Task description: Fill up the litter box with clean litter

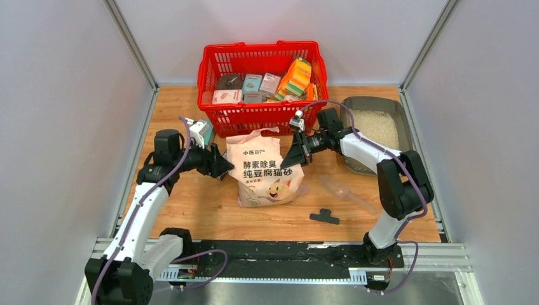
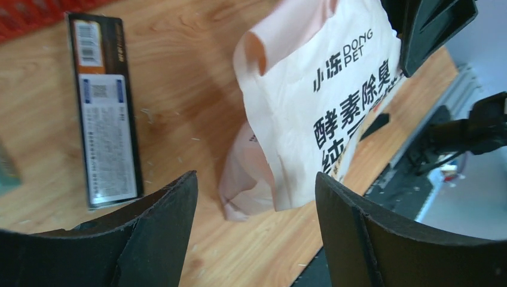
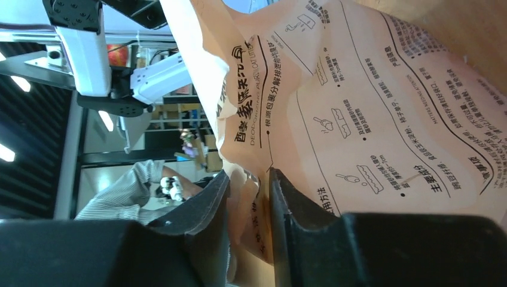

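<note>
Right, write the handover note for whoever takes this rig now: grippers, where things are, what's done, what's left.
Left gripper: open, pointed at the bag's left edge, not gripping.
Right gripper: shut on the bag's top right edge.
The bag stands on the table between the arms. The litter box is to its right, near the far edge.
Done: litter covers much of the box; its near end looks bare.
Left: probably lift the bag and tip more in.

We count 1 cat-litter bag (image 1: 267,168), 1 red shopping basket (image 1: 260,46), 1 litter box (image 1: 375,100), 1 clear scoop (image 1: 346,190), 1 black T-shaped piece (image 1: 325,217).
</note>
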Controlling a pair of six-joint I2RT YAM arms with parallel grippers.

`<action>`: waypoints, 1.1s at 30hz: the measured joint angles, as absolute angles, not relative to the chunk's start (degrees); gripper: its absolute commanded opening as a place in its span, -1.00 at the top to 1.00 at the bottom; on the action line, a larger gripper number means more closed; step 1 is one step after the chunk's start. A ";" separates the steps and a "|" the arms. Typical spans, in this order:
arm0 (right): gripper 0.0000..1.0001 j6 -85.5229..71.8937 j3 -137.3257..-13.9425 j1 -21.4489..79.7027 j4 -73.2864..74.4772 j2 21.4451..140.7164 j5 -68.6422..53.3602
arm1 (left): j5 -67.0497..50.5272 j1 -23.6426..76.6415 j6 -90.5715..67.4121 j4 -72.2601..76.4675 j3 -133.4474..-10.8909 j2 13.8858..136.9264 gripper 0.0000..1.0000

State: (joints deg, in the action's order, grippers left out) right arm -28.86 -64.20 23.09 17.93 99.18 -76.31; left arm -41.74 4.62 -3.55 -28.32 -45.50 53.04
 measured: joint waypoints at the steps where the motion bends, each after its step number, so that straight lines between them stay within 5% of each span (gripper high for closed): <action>1: 0.19 -28.14 -64.23 23.09 18.09 98.67 -75.81 | -42.83 4.67 -5.74 -27.09 -44.45 53.10 -0.58; 16: 0.03 -30.55 -53.54 25.15 3.49 90.15 -66.74 | -49.08 8.75 -24.86 -1.93 -35.09 60.53 -0.36; 18: 0.20 -32.36 -51.44 25.76 -0.51 88.62 -64.84 | -49.71 9.43 -27.29 1.74 -34.35 62.00 -0.20; 19: 0.51 -33.21 -50.72 26.00 -2.13 88.05 -64.16 | -50.17 9.74 -28.67 3.73 -34.11 62.94 -0.12; 22: 0.96 -35.09 -49.87 26.24 -5.48 87.64 -62.78 | -51.40 10.04 -33.19 9.32 -33.95 66.28 0.20; 27: 1.00 -38.00 -49.65 25.76 -7.25 87.79 -62.57 | -53.10 9.96 -39.57 13.39 -34.02 68.93 1.00; 33: 1.00 -42.46 -53.45 23.14 -5.58 92.75 -68.82 | -57.82 8.58 -43.16 0.62 -44.36 76.49 1.00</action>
